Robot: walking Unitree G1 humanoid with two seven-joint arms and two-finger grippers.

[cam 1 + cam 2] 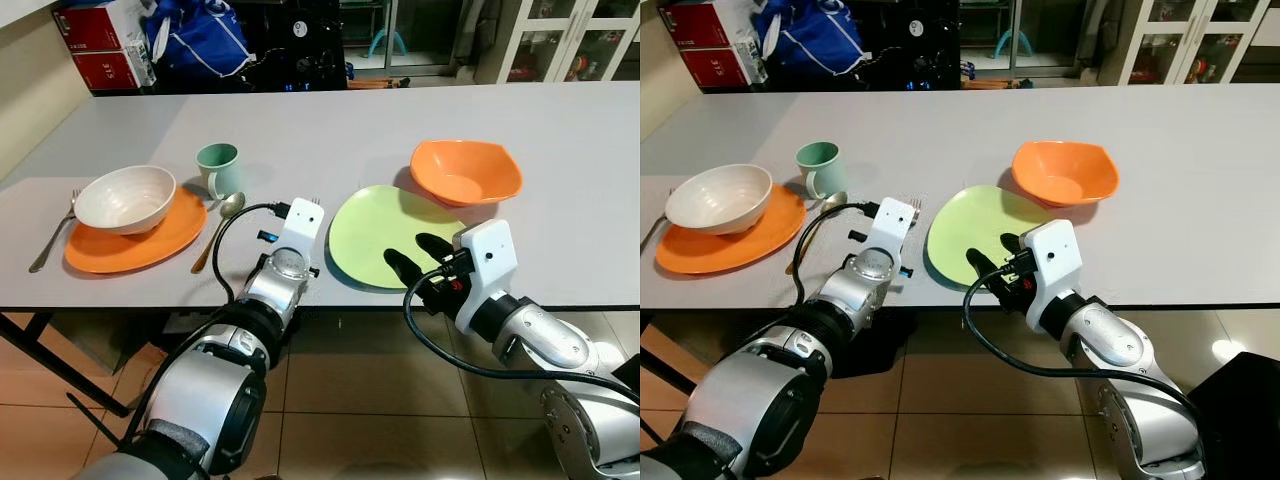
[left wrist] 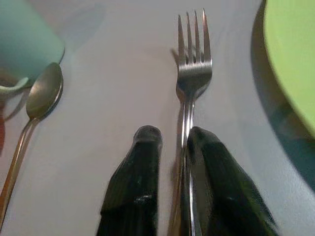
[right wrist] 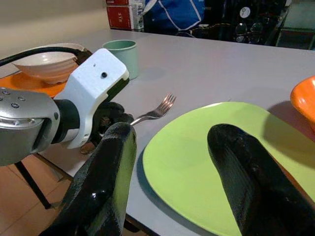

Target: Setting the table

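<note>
Left wrist view shows the left pincer (image 2: 170, 147) with its two black fingers drawn close around the handle of a fork (image 2: 193, 64), tines pointing away across the grey counter (image 1: 330, 130). The fork seems to lie flat on the surface, though the close, dim view makes it hard to say whether it rests or is just lifted. It sits just beside the green plate (image 1: 395, 237), on that plate's left side, which fits a place setting: fork to the left of the plate. A spoon (image 2: 42, 96) lies further off, near the mint-green cup (image 1: 218, 168).

From the head views, the right pincer (image 1: 418, 255) hovers over the near part of the green plate, fingers spread wide and holding nothing, likely steadying or having positioned the plate near the counter's front edge. An orange bowl (image 1: 465, 172) stands just behind the plate, waiting to go on it.

On the far left a finished setting serves as the pattern: a cream bowl (image 1: 125, 198) on an orange plate (image 1: 130, 245), with a second fork (image 1: 55, 235) to its left.
</note>
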